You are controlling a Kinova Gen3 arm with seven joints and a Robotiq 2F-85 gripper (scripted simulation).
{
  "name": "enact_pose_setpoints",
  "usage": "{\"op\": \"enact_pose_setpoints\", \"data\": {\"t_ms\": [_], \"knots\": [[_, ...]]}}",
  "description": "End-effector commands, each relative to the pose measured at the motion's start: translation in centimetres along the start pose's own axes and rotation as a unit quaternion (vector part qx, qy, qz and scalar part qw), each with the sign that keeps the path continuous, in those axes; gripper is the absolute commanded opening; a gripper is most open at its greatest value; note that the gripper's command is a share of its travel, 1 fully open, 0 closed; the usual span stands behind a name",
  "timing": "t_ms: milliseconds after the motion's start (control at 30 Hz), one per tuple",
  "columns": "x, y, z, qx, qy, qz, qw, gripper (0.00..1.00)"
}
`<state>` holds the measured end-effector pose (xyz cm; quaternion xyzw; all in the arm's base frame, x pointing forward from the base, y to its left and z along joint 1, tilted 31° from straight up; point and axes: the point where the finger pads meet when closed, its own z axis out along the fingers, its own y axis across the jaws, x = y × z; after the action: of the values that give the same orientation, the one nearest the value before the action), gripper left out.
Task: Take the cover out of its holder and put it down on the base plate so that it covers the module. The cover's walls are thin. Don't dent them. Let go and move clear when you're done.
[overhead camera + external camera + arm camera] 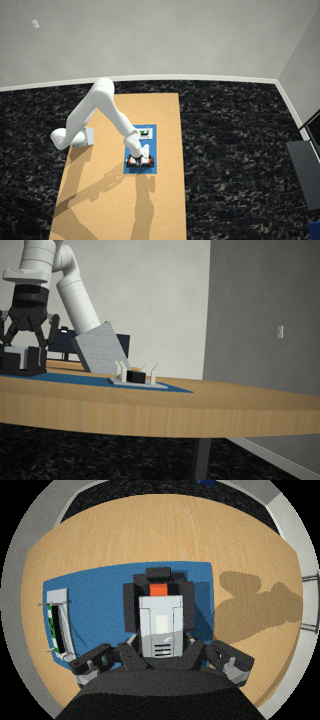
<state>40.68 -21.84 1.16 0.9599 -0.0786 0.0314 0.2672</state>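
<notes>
The light grey cover point(132, 160) point(15, 349) point(161, 625) stands in its black holder point(129, 165) point(33, 358) point(129, 600). My gripper point(138, 161) point(21, 357) point(161, 640) points down over it, partly open, with a finger low on each side of the cover. Any gap between fingers and cover walls is too small to judge. The black and green module point(143, 132) point(136, 377) point(56, 630) sits uncovered on the pale base plate point(150, 137) point(158, 386) point(62, 594). The cover's lower part is hidden by the holder.
Thin cream posts point(153, 377) with outward-slanting tips rise around the module. An orange block point(149, 160) point(158, 589) shows in the holder beside the cover. Holder and base plate lie on a blue mat point(153, 149) point(77, 379) point(100, 595) on the wooden table point(168, 180).
</notes>
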Motion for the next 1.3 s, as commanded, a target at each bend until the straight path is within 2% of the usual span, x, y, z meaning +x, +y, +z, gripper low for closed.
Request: {"op": "enact_pose_setpoints", "data": {"t_ms": [0, 667, 700, 1267], "knots": [[0.05, -0.02, -0.05, 0.0, 0.001, 0.0, 1.0, 0.7], [0.05, -0.02, -0.05, 0.0, 0.001, 0.0, 1.0, 0.7], [0.05, -0.02, -0.05, 0.0, 0.001, 0.0, 1.0, 0.0], [0.06, 0.01, -0.05, 0.0, 0.001, 0.0, 1.0, 0.0]]}}
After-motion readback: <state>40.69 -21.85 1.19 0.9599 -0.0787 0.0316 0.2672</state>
